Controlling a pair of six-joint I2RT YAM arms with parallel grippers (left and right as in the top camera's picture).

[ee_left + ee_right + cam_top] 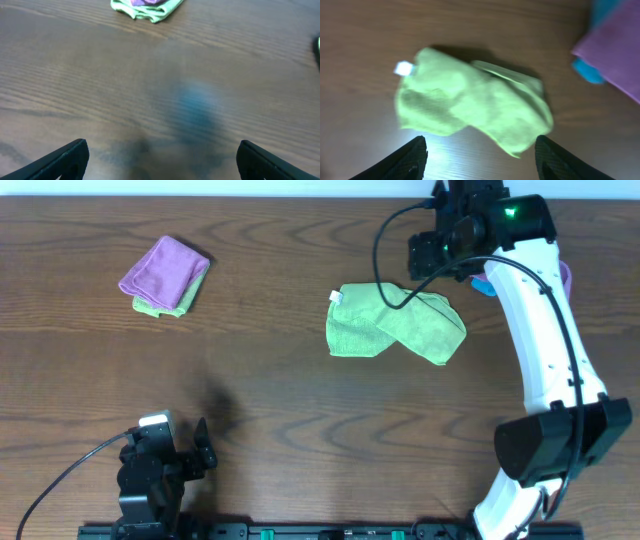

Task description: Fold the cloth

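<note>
Beneath the right claw (481,146), spread open and empty, the cloth (470,105) lies crumpled

I have the right gripper (481,150) stretched far forward, jaws spread apart; the left gripper (162,160) sits low, jaws fully parted.

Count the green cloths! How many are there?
2. The crumpled green cloth lies mid-table, beside the right arm. The other green cloth peeks from under the purple cloth, far left. More may hide behind the arm.
</note>
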